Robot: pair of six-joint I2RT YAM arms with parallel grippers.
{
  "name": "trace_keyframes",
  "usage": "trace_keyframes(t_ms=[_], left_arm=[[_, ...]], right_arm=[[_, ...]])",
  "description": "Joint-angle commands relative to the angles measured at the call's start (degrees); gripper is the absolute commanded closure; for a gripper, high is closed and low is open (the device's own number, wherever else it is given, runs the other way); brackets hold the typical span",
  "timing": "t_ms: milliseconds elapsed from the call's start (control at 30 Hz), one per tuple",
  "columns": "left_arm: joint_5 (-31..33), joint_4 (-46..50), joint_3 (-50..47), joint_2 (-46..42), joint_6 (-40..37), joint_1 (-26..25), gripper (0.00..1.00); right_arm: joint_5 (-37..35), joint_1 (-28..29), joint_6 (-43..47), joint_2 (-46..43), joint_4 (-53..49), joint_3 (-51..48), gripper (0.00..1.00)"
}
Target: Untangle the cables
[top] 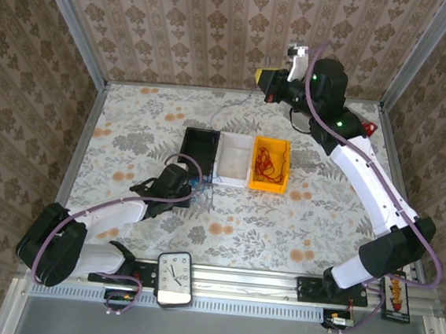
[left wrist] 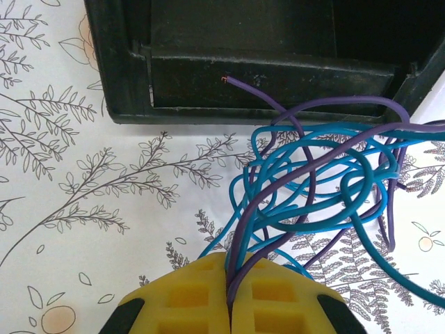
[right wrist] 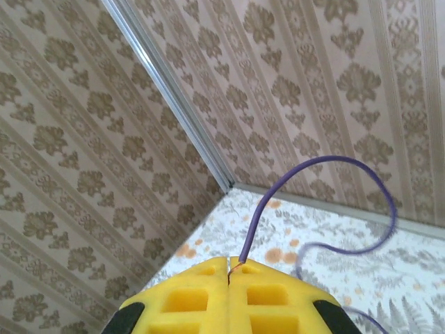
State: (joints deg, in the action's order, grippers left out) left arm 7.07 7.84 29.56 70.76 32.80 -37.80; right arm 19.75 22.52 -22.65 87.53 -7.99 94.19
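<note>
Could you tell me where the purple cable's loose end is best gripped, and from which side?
Probably the purple cable just behind its bare tip, a straight stretch lying alone against the black bin, apart from the blue loops. Come from the side away from the tangle.

A cable tangle (left wrist: 256, 188) is laid on the table (top: 131, 134) before the left bin (top: 197, 145); one cable (top: 267, 165) is contained in the right bin (top: 285, 167).

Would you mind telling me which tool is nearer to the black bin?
Left. The left tool sits just before the near wall of the black bin, shut on the cables. The right tool is raised toward the back wall, well away.
</note>
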Motion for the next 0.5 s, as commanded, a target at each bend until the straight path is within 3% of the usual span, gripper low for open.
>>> trace_keyframes(t_ms=[0, 467], left_arm=[[1.3, 1.1, 1.1, -0.3, 0.9, 0.3, 1.00], [2.1, 1.6, 1.9, 2.9, 1.6, 0.6, 1.00]], right_arm=[[-1.3, 0.4, 0.9, -2.2, 1.3, -1.7, 1.00], [0.9, 0.4, 0.1, -7.0, 5.2, 1.8, 1.00]])
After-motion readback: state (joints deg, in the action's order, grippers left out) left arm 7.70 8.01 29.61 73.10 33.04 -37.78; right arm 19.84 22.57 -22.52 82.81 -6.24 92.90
